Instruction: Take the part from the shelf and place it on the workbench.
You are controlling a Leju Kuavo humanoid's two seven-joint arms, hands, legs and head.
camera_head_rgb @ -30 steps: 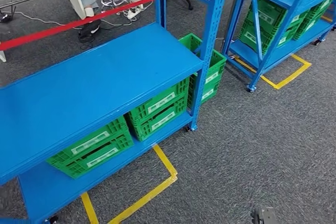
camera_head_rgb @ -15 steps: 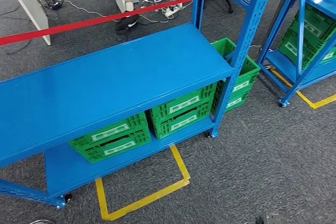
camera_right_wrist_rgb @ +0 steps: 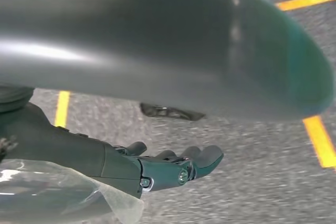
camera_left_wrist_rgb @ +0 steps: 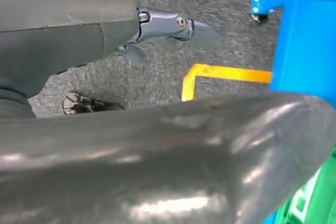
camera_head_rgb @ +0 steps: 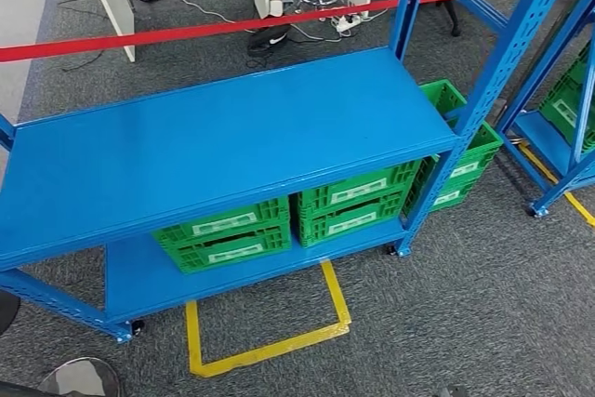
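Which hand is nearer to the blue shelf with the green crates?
Left. The left hand hangs close by the shelf corner; the right hand hangs over carpet and yellow tape.

Left hand [camera_left_wrist_rgb: 166, 27] fingers extended, holding nothing, right hand [camera_right_wrist_rgb: 174, 169] likewise.

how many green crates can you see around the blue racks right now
At least 7: two stacks of two crates side by side on the near rack's bottom shelf, two behind its right post, one on the far-right rack. Others may be hidden.

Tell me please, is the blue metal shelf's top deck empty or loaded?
Empty: the blue metal shelf's top deck shows bare blue surface, nothing resting on it.
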